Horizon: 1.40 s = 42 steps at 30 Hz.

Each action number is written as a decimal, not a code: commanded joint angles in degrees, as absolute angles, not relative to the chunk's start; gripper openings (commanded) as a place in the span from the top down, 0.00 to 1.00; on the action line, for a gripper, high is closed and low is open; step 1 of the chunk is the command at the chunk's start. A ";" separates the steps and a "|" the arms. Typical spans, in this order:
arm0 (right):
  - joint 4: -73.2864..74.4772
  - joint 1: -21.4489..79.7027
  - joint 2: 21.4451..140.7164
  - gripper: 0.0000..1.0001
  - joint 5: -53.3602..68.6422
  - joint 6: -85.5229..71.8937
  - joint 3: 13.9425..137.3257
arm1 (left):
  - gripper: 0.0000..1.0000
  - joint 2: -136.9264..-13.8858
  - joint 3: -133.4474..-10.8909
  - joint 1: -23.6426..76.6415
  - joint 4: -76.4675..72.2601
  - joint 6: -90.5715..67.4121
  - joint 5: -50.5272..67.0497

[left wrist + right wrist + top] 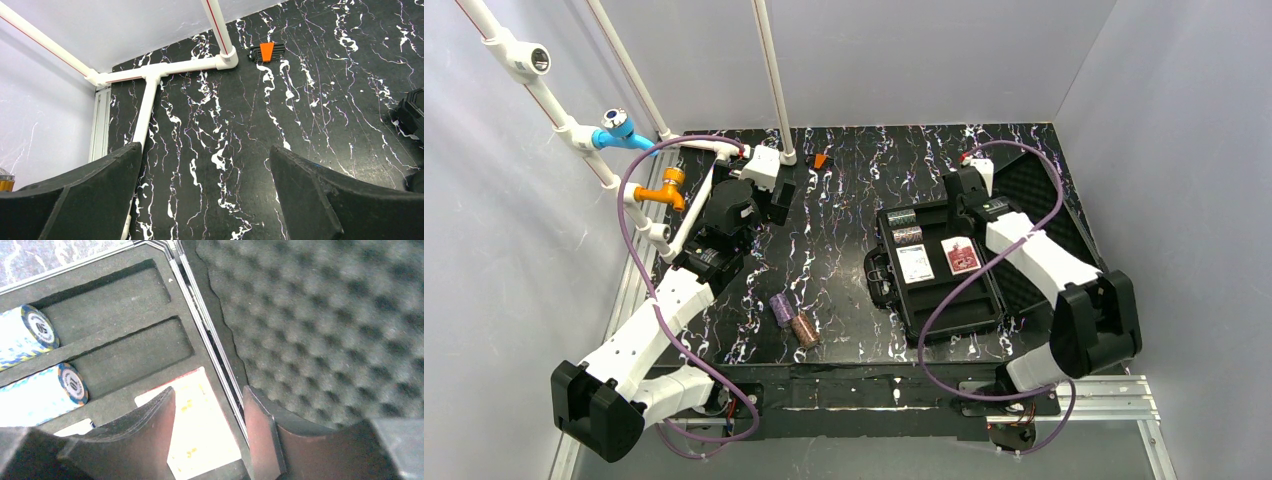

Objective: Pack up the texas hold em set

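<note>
The black case [944, 315] lies open at the right, its foam-lined lid [325, 315] folded out beyond the tray. In the tray are two chip stacks [904, 226], a blue-white deck [915, 263] and a red deck [961, 256]. My right gripper [209, 390] hangs open just above the red deck [205, 430], which rests in its slot with neither finger touching it. A purple chip stack [780, 308] and a brown one [805, 330] lie on the table left of the case. My left gripper [205, 152] is open and empty over bare table at the back left.
Two chip slots [125, 327] in the tray are vacant beside the seated stacks [30, 337]. A white pipe frame [150, 100] runs along the back-left corner. An orange hex key set [267, 51] lies near the rear edge. The case handle [879, 280] faces the table's middle.
</note>
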State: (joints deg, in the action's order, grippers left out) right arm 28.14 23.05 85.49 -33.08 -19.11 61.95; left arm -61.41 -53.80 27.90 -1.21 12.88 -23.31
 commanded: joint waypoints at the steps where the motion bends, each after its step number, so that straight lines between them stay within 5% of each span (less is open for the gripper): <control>1: 28.30 22.28 79.81 0.42 -31.78 -19.39 59.32 | 0.01 -60.46 -54.23 28.14 -1.85 13.18 -23.47; 19: 24.10 19.43 77.20 0.57 -24.87 -20.60 51.25 | 0.01 -60.49 -54.14 28.17 -1.76 13.23 -23.47; 42: 22.33 16.60 75.43 0.59 -19.27 -20.89 48.40 | 0.00 -60.50 -54.05 28.17 -2.03 12.76 -23.46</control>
